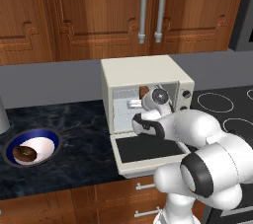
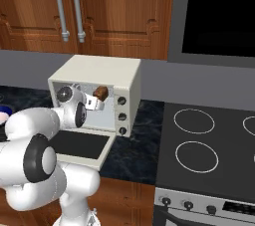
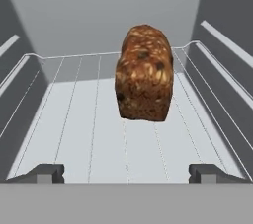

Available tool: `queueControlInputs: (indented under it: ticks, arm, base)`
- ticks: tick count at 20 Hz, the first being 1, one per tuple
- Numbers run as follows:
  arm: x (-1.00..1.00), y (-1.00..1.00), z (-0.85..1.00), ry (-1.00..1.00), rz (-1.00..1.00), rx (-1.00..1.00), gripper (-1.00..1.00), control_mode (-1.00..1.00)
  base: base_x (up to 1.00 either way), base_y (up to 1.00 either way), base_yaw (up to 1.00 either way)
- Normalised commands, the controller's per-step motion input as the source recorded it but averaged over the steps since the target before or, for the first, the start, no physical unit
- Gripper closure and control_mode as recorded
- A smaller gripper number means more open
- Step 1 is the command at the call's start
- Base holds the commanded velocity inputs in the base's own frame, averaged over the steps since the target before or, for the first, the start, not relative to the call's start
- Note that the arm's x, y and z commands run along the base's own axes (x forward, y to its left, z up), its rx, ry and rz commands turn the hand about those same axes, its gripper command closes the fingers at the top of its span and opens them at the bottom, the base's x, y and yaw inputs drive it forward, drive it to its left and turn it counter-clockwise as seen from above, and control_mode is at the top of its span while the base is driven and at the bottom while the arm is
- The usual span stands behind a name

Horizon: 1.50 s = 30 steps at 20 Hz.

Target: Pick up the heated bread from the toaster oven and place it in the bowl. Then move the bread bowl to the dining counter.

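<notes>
End effector (image 3: 126,172): open, empty, we see it inside the toaster oven (image 1: 143,77).
Risk: we may push the heated bread (image 3: 144,73) back along the wire rack (image 3: 74,119).

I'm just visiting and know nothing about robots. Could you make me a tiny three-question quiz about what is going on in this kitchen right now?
1. True or false: the toaster oven has its door shut.
2. What lies in the bowl at this moment? A) the bread B) a brown donut C) a spoon
3. Fill in: the gripper is ____ , with the bread on the wire rack ahead of it.

Key
1. False: the door is dropped down and the arm reaches inside.
2. B: the donut sits in the bowl, on the dark counter to the oven's left.
3. Open: its fingertips stand wide apart, and the bread is not yet gripped.
</notes>
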Motion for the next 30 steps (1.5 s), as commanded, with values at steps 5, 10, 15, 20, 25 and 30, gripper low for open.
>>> queueControlInputs:
  ticks: [5,10,15,20,25,30]
  arm:
    - [0.41,0.00,-0.11,-0.01,0.00,0.00,-1.00,-1.00]
    - [0.11,0.00,-0.35,0.03,0.00,-0.02,-1.00,-1.00]
    - [0.19,0.00,-0.44,0.23,0.00,-0.04,-1.00,-1.00]
    - [0.15,0.01,-0.29,0.29,0.00,-0.07,-1.00,-1.00]
    - [-0.40,0.00,-0.45,0.21,0.00,-0.14,-1.00,-1.00]
    - [-0.92,0.00,-0.66,0.19,0.00,-0.10,-1.00,-1.00]
  base:
    - [0.00,0.00,0.00]
    - [0.00,0.00,0.00]
    - [0.00,0.00,0.00]
    - [0.00,0.00,0.00]
    - [0.00,0.00,0.00]
    - [0.00,0.00,0.00]
